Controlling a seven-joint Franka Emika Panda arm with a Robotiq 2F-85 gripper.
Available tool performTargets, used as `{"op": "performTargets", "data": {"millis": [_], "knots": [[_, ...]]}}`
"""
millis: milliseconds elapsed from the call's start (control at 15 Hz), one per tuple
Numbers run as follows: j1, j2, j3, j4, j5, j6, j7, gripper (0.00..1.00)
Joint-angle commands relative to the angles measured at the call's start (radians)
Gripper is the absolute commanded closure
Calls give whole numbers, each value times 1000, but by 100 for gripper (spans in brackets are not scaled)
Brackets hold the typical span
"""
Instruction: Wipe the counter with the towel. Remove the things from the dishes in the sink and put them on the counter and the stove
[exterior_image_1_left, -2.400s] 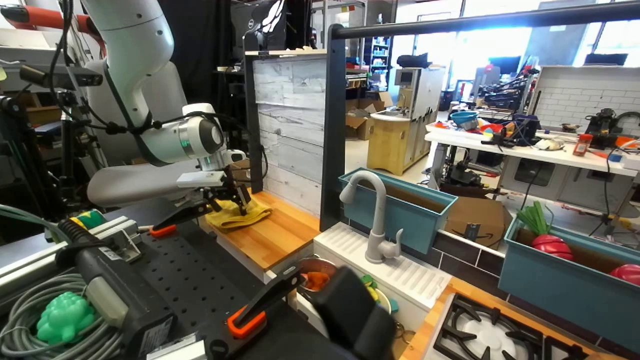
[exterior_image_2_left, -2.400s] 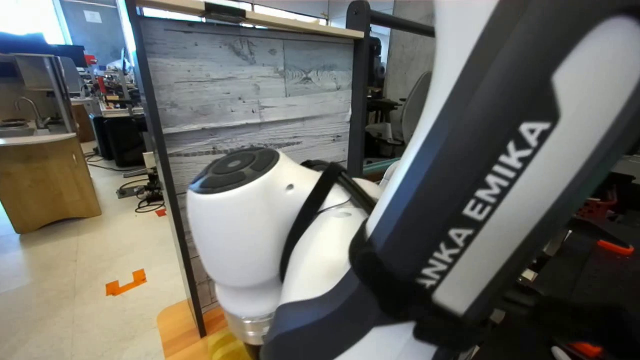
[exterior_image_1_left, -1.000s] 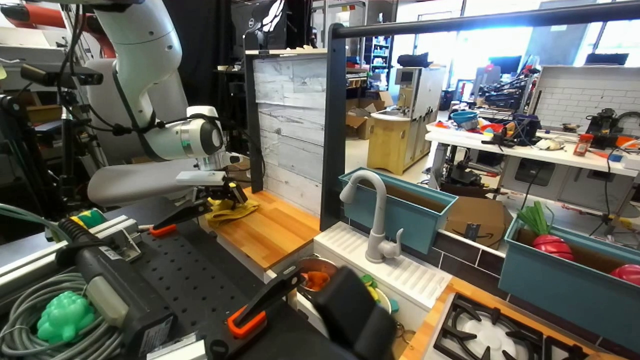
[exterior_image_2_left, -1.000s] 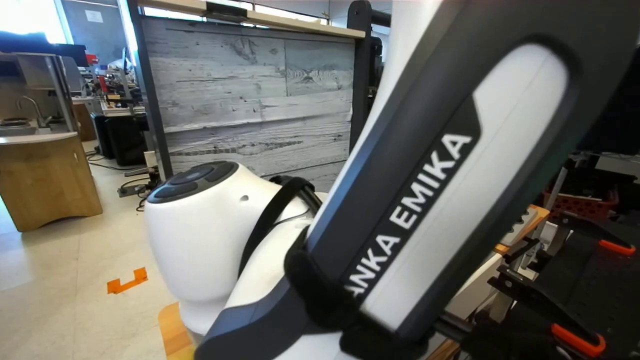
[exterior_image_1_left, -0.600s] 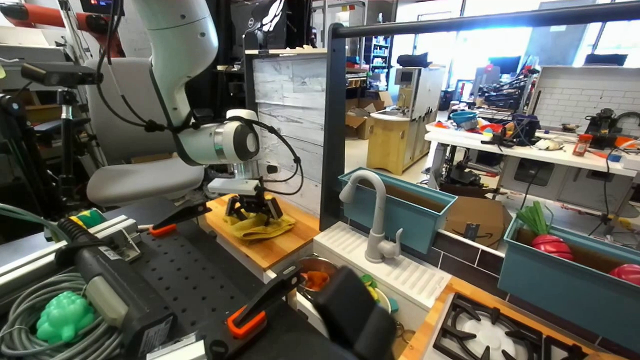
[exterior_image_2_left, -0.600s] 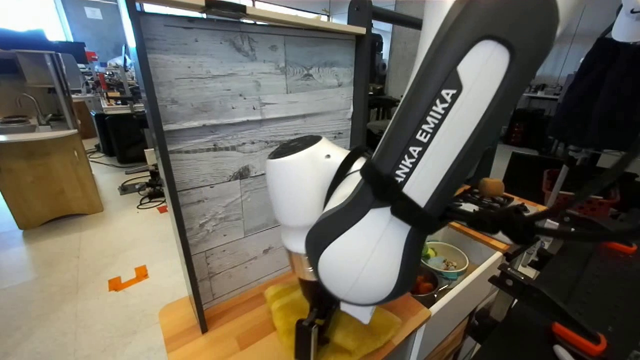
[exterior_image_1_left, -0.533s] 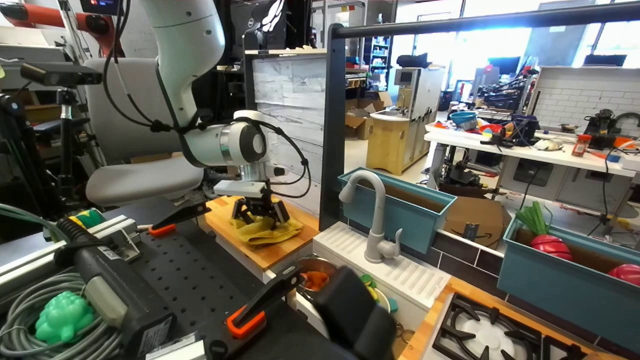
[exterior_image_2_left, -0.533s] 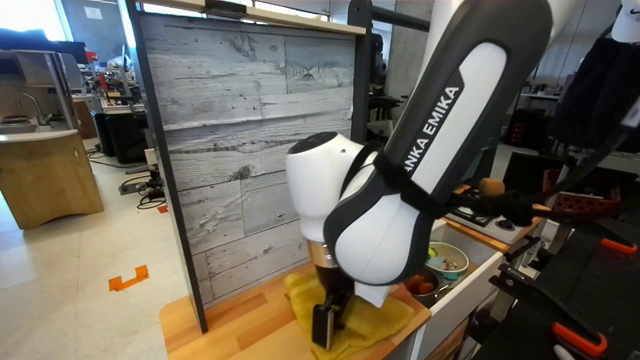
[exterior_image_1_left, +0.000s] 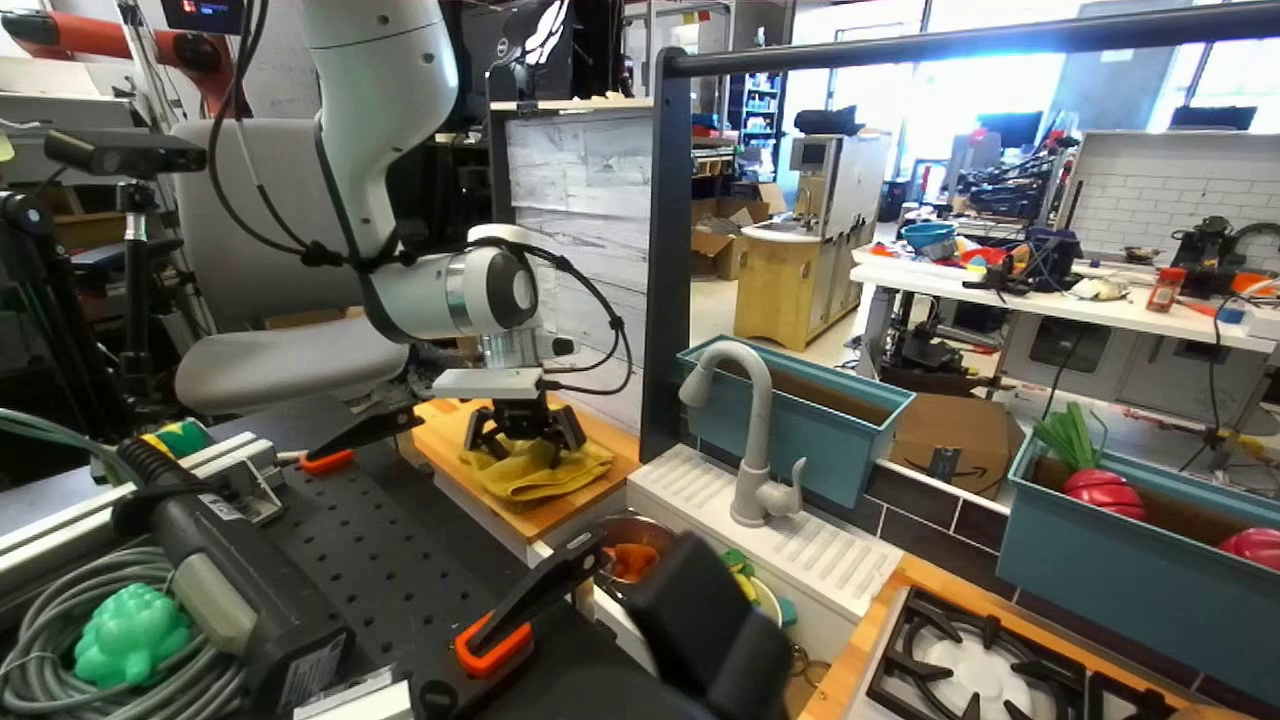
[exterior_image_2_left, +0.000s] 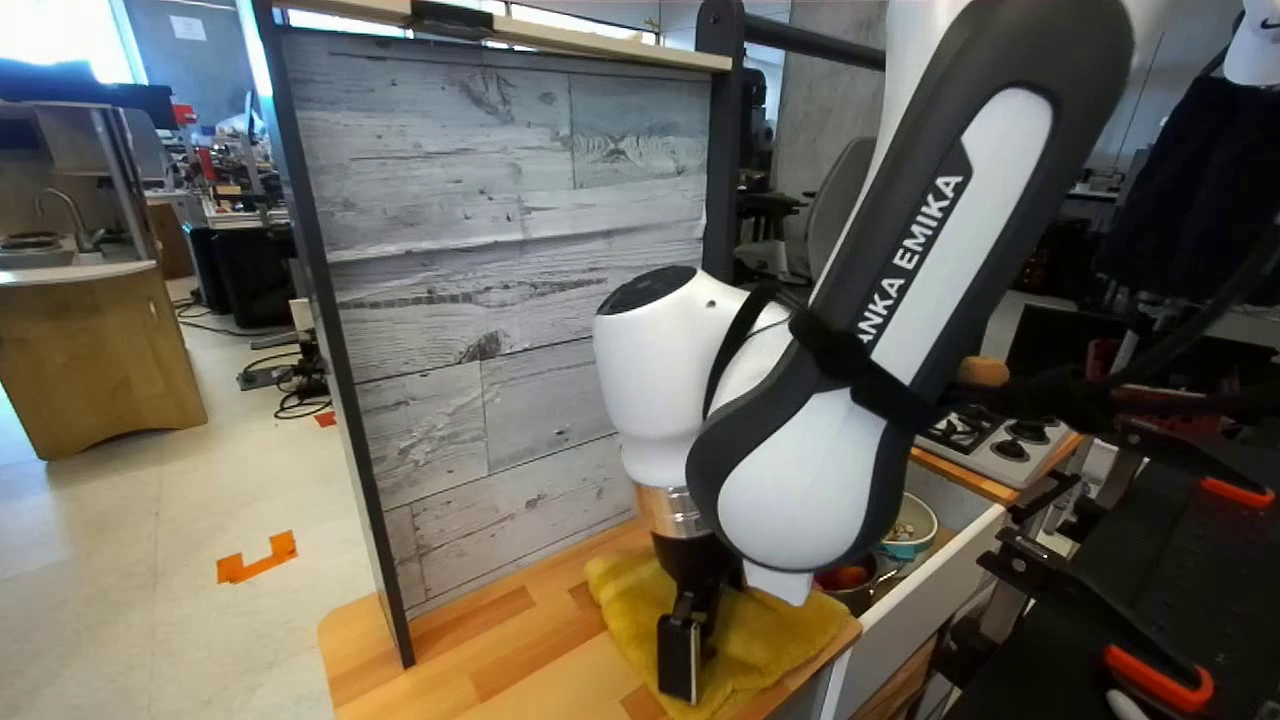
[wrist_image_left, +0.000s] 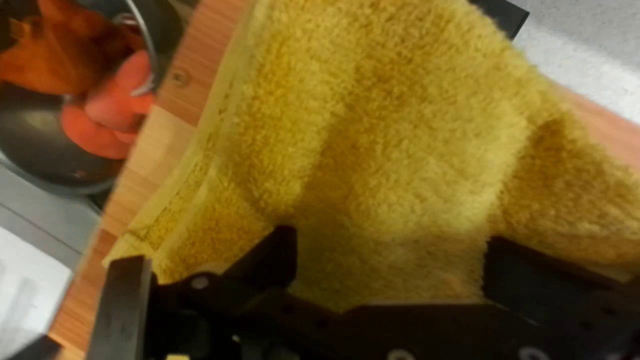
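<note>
Wood surface (exterior_image_2_left: 450, 662) w/ yellow towel (exterior_image_1_left: 545, 487), cluttered rm (exterior_image_1_left: 1000, 235) beyond. Claw (wrist_image_left: 390, 250) spread wide on towel. Bowl (exterior_image_2_left: 908, 548) partly hidden b/h arm (exterior_image_2_left: 800, 490).

In both exterior views, we see an upright panel of whitewashed planks (exterior_image_2_left: 480, 220). In an exterior view, a grey chair (exterior_image_1_left: 290, 370) stands at the left; lower down, we find a black perforated table (exterior_image_1_left: 385, 575) with orange-ended clamps (exterior_image_1_left: 495, 645), and a green lump (exterior_image_1_left: 132, 633) with loops of grey cable (exterior_image_1_left: 48, 612) around it. At the right, a teal bin (exterior_image_1_left: 1140, 595) holds red vegetables (exterior_image_1_left: 1104, 494), one with green stalks (exterior_image_1_left: 1075, 440), near a cardboard box (exterior_image_1_left: 950, 425). In an exterior view, orange tape (exterior_image_2_left: 240, 570) lies on a pale floor (exterior_image_2_left: 170, 490) near a wooden cabinet (exterior_image_2_left: 95, 360).
</note>
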Motion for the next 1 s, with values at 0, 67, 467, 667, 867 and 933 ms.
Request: {"op": "performTargets", "data": {"millis": [0, 67, 467, 667, 867, 933], "knots": [[104, -18, 36, -55, -68, 49, -13, 0], [115, -14, 49, -50, -81, 44, -35, 0], [37, -29, 54, -73, -15, 121, -27, 0], [-49, -107, 110, -157, 49, 182, -32, 0], [-142, -230, 200, -272, 107, 192, -84, 0], [-159, -279, 221, -312, 130, 190, -83, 0]]}}
